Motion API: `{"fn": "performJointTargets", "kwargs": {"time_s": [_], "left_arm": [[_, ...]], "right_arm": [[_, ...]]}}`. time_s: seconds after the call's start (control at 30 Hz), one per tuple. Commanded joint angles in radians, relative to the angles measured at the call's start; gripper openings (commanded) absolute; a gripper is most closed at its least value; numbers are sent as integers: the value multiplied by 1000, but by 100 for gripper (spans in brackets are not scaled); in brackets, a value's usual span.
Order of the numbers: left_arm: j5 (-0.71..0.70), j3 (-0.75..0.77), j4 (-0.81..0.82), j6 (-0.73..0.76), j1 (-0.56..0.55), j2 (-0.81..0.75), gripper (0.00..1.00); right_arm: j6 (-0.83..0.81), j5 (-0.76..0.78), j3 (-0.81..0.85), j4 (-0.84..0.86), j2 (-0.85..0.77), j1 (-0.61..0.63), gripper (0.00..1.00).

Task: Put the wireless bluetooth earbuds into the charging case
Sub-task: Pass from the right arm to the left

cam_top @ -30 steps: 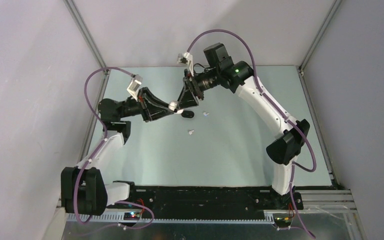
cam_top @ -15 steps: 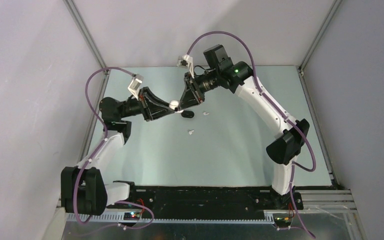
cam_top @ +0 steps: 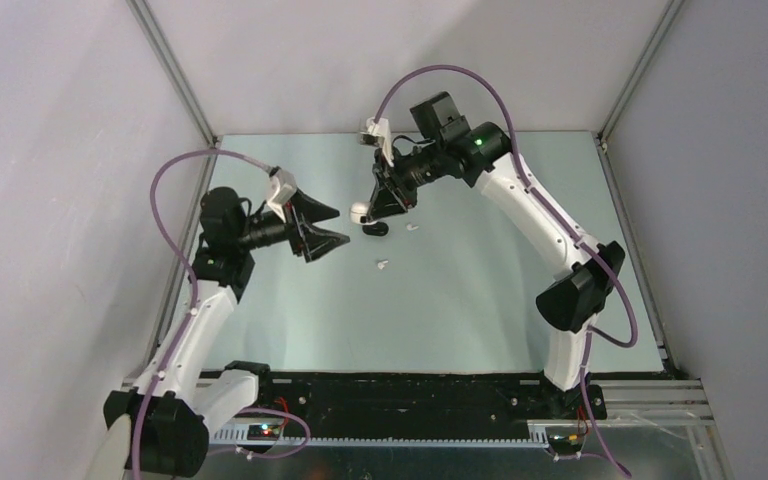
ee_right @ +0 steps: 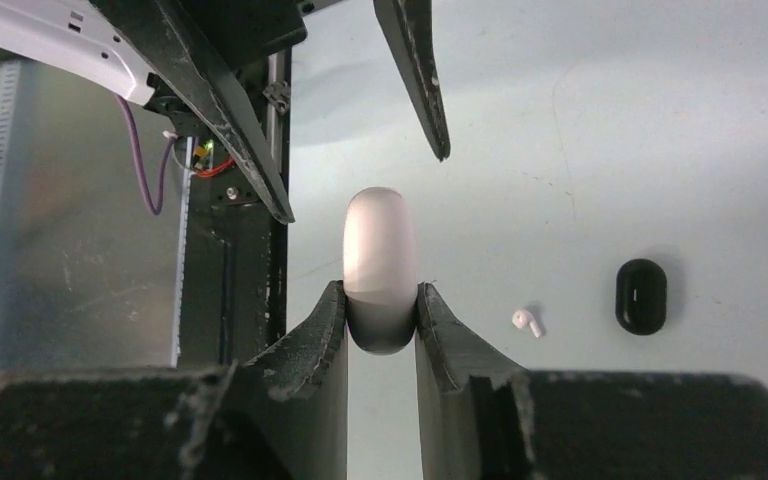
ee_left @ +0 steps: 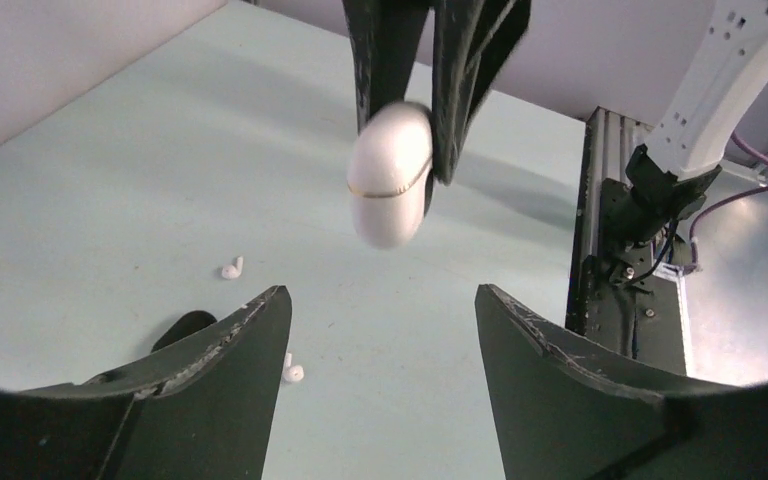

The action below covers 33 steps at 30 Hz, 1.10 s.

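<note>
Black pebble [ee_right: 641, 296] and earbud [ee_right: 527, 321] lie near the middle of the table; my right end effector [ee_right: 380, 300] grips charging case [ee_right: 380, 245], left end effector [ee_left: 380, 292] open.

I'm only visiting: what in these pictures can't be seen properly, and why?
Small white rounded plastic charging case: in the top view, one end is hidden between the right hand's fingers.
Two tiny white plastic earbuds: in the top view, too small to tell which way they lie.
Black oval pebble-like object: in the left wrist view, partly hidden behind a finger of the left hand.
</note>
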Motion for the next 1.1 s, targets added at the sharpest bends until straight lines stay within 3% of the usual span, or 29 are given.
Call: {"fn": "performJointTargets", "kwargs": {"time_s": [0.0, 0.2, 0.37, 0.47, 0.63, 0.83, 1.07], "left_arm": [[26, -90, 191, 33, -2, -21, 74], [79, -56, 252, 45, -23, 37, 71], [150, -15, 260, 35, -30, 83, 57], [186, 17, 135, 165, -32, 89, 53], [225, 113, -167, 387, -36, 114, 55], [261, 167, -268, 482, -37, 154, 53], [268, 194, -278, 451, -29, 179, 48]], "right_arm": [[-103, 19, 27, -22, -83, 17, 2], [-209, 51, 2, -35, -115, 61, 1], [-236, 92, -24, -9, -125, 86, 0], [-189, 106, -26, 42, -115, 87, 0], [-175, 136, -21, 70, -92, 94, 0], [-174, 165, -19, 88, -72, 100, 0], [-166, 176, -20, 94, -60, 103, 0]]}}
